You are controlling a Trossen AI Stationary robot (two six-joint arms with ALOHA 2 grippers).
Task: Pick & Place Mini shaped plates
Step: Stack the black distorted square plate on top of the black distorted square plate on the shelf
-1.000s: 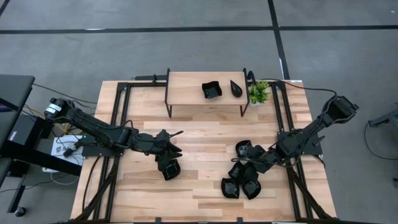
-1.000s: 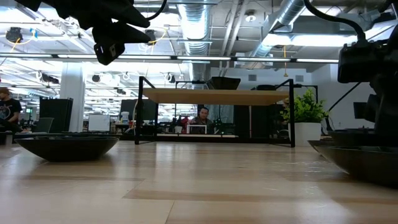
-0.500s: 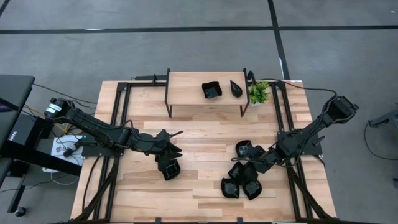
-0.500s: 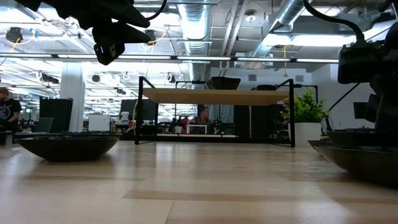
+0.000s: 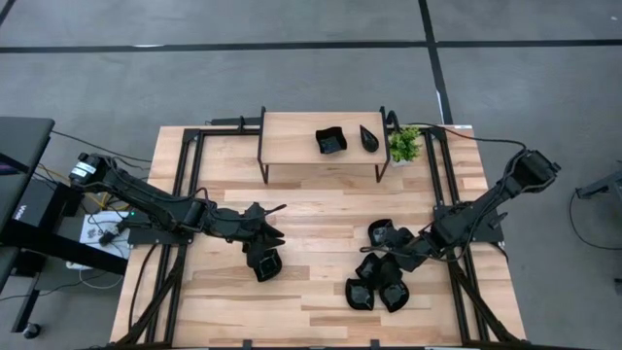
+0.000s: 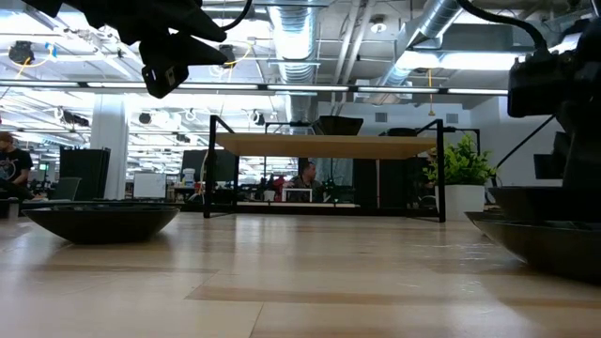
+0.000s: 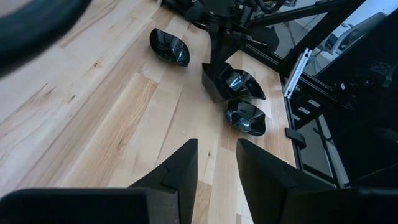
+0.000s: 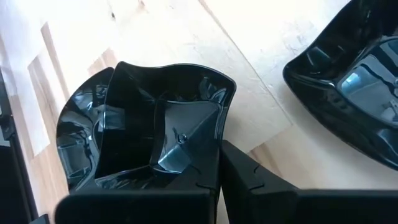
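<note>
A: Mini shaped plates, small glossy black dishes (image 5: 377, 280), lie clustered at the lower right of the high view. Two more dishes (image 5: 331, 142) sit on the raised wooden shelf (image 5: 292, 131) at the top, beside the small green potted plant (image 5: 404, 145). Where are the arms?

B: The right gripper (image 5: 401, 256) is down in the cluster. The left gripper (image 5: 260, 255) hovers at centre left over a lone black dish (image 5: 269, 265).

A: And the low view?

B: One shallow dish (image 6: 101, 221) rests at the left and another dish (image 6: 540, 242) at the right edge. The right arm's dark bulk (image 6: 554, 84) sits a touch differently in the upper right than half a second ago.

A: Left wrist view?

B: The left fingers (image 7: 180, 169) stand parted with nothing between them. Three dishes (image 7: 240, 84) lie on the wood beyond.

A: Right wrist view?

B: The right fingers (image 8: 249, 177) have just pressed together, pinching the near wall of a wavy-rimmed square black dish (image 8: 165, 127) that rests in a rounder one (image 8: 73, 146). A third dish (image 8: 348, 112) is at the right.

A: So the grasp looks made, and the lift toward the shelf is likely next.
</note>
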